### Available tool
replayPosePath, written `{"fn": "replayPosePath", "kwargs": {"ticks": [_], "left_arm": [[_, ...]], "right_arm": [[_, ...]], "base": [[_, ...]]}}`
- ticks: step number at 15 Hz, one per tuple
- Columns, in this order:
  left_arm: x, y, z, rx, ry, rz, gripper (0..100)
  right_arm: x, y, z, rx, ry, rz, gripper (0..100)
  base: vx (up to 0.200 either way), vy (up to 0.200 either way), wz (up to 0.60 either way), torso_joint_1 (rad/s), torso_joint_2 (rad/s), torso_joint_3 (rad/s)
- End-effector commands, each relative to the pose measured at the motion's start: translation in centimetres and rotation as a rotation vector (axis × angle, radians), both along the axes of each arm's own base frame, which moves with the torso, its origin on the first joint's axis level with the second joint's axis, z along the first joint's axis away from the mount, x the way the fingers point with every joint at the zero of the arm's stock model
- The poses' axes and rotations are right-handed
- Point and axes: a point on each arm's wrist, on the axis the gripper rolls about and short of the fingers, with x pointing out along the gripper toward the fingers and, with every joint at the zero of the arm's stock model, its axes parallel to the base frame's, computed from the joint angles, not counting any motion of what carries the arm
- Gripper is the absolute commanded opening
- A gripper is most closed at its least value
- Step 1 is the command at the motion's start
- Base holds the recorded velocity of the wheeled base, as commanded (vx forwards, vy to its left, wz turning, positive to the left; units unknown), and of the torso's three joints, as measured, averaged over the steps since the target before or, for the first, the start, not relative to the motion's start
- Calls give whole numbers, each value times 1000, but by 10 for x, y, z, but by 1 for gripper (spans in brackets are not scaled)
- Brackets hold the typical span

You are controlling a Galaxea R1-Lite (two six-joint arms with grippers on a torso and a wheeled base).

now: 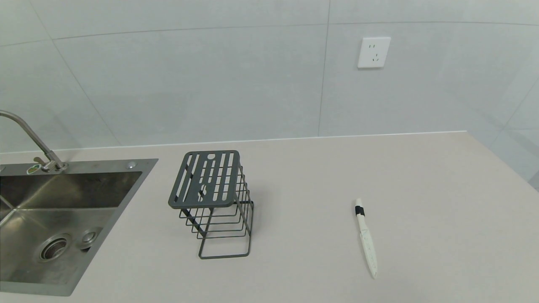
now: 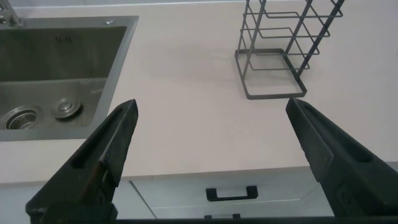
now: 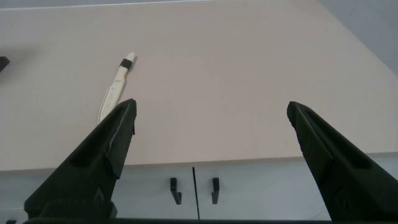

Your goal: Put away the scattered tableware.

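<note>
A cream-coloured knife (image 1: 365,236) with a black band near its handle lies flat on the beige countertop, right of centre; it also appears in the right wrist view (image 3: 116,86). A dark grey wire rack (image 1: 212,201) with a slotted top stands left of the knife, and its base (image 2: 273,62) is seen from the left wrist. My left gripper (image 2: 211,146) is open, hovering over the counter's front edge short of the rack. My right gripper (image 3: 211,146) is open above the front edge, the knife lying beyond its finger (image 3: 99,162).
A steel sink (image 1: 50,198) with a tap (image 1: 29,139) is set into the counter at the left. A wall socket (image 1: 373,52) sits on the tiled wall behind. Cabinet handles (image 3: 194,190) show below the counter's front edge. The countertop ends at the right.
</note>
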Motion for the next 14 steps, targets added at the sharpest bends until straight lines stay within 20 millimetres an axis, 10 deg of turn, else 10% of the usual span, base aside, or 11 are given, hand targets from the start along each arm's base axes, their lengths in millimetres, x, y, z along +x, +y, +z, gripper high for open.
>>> {"fn": "replayPosePath", "kwargs": {"ticks": [1, 14], "left_arm": [[0, 0, 0, 0, 2, 0, 100], [0, 0, 0, 4, 2, -1, 100]], "right_arm": [[0, 0, 0, 2, 1, 0, 100], [0, 0, 0, -4, 1, 2, 100]], "base": [[0, 0, 0, 0, 0, 0], [0, 0, 0, 0, 0, 0]]}}
